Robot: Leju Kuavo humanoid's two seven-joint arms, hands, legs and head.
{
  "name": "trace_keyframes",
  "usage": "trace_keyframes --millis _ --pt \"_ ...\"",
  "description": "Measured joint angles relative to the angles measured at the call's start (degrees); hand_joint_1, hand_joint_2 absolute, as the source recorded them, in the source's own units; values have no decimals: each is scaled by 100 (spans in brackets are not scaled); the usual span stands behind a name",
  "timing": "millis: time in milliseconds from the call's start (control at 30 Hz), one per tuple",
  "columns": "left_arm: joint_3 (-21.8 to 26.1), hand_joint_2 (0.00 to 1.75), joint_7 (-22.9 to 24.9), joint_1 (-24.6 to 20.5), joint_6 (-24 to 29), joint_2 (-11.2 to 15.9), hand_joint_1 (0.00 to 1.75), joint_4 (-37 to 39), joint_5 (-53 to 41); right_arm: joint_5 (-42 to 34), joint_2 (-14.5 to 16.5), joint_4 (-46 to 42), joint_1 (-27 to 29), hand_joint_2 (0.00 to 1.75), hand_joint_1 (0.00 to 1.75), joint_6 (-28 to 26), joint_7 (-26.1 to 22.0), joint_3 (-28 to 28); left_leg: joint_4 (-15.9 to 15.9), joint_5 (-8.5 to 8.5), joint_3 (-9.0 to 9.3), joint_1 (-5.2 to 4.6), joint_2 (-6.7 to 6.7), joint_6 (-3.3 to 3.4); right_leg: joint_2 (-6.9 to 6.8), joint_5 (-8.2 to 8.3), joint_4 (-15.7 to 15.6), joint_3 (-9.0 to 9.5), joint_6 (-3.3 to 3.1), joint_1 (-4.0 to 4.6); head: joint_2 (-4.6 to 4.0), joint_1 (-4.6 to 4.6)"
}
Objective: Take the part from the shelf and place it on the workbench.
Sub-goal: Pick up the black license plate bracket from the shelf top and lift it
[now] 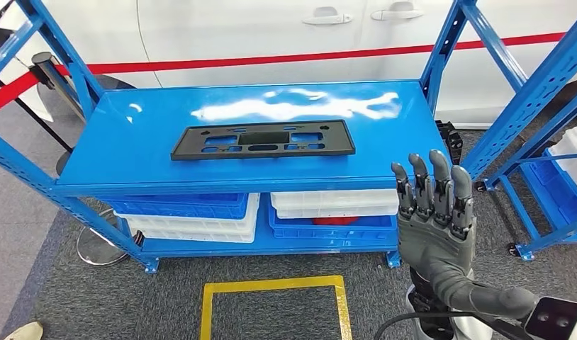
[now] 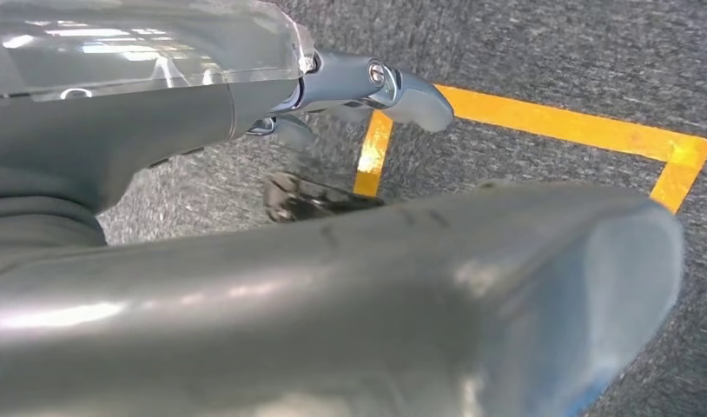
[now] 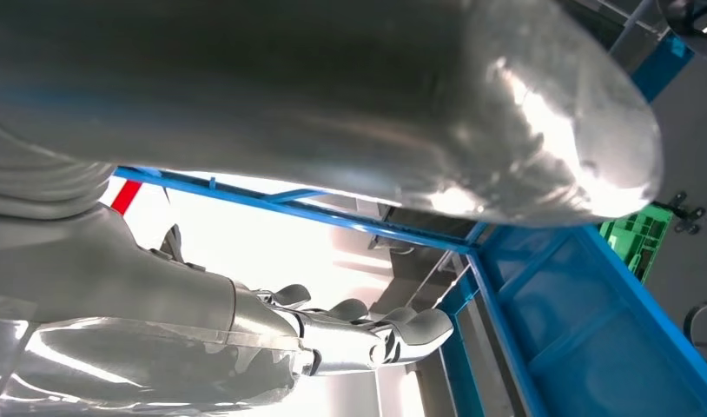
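My right hand (image 1: 434,212) up, holding nothing, part on shelf.
Near me: yellow floor square (image 1: 273,304) on grey carpet; my left hand (image 2: 367,87) hangs over it, fingers loosely apart, holding nothing. My right hand is raised, fingers straight and apart, just off the blue shelf (image 1: 130,149) front edge. Farther: black part (image 1: 264,139) lies flat on the top shelf, bins (image 1: 193,216) below, white car (image 1: 271,28) behind.

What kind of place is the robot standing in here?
Probably a car factory or workshop: a blue steel shelf holding a black part, stacked bins, a white car behind red tape.
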Motion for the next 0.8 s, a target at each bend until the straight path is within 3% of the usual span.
trace_keyframes --millis 67,133,233,300,367,433,467,500,533,567,633,667,800 --pt "2 0 -12 11 -1 2 0 1 -6 1 -2 12 -6 0 0 15 -1 0 -736 559 197 -6 -4 59 16 -94 -4 129 22 4 0 2" --pt "5 0 -22 12 -2 10 0 4 -15 5 -7 19 -14 0 0 16 -1 0 -1357 825 423 -37 -7 121 27 -178 -6 197 77 18 0 2" --pt "6 0 -36 3 -13 13 0 6 -29 15 -15 20 -17 0 0 -11 -1 0 -1579 768 534 -53 -11 186 33 -207 -6 255 181 29 0 2" --pt "7 0 -41 9 -20 9 0 5 -42 15 -23 14 -24 0 0 -30 -2 0 -1641 731 649 -26 -18 247 20 -261 171 218 246 25 0 10" --pt "8 0 -45 6 -22 8 0 5 -52 16 -33 13 -32 0 0 -34 -3 0 -1676 677 759 -17 -21 300 5 -464 740 -116 286 10 0 21" --pt "8 0 -46 -5 -23 8 0 4 -55 17 -43 15 -31 0 0 -32 -2 0 -1677 601 836 -23 -26 320 0 -686 1410 -628 308 -1 0 24" --pt "8 0 -46 -4 -23 8 0 4 -56 17 -48 17 -28 0 0 -32 -2 0 -1677 556 886 -26 -31 316 -1 -687 1556 -802 315 -5 0 23" --pt "8 0 -45 0 -24 7 0 5 -56 17 -54 19 -26 0 0 -32 -2 0 -1677 506 951 -27 -34 308 -3 -568 1495 -873 313 -6 0 23" --pt "8 0 -45 4 -25 4 0 5 -56 17 -58 21 -26 0 0 -32 -2 0 -1677 451 1028 -27 -37 295 -6 -335 1238 -839 300 -6 0 23" --pt "8 0 -45 7 -26 0 0 5 -57 17 -63 21 -27 0 0 -32 -2 0 -1682 391 1099 -27 -38 278 -12 -28 851 -739 274 -3 0 24" --pt "8 0 -45 -5 -27 -10 0 9 -58 17 -72 27 -24 0 0 -32 -1 0 -1683 282 1222 -35 -41 224 -29 292 278 -577 214 32 0 19" --pt "8 0 -46 -14 -28 -13 0 11 -58 18 -76 28 -22 0 0 -32 -1 0 -1684 238 1257 -40 -41 189 -34 346 155 -547 180 48 0 20" --pt "8 0 -49 -30 -31 -9 0 13 -62 20 -84 25 -23 0 0 -32 -2 0 -1521 139 1332 -45 -42 59 -18 281 85 -395 45 30 0 21"
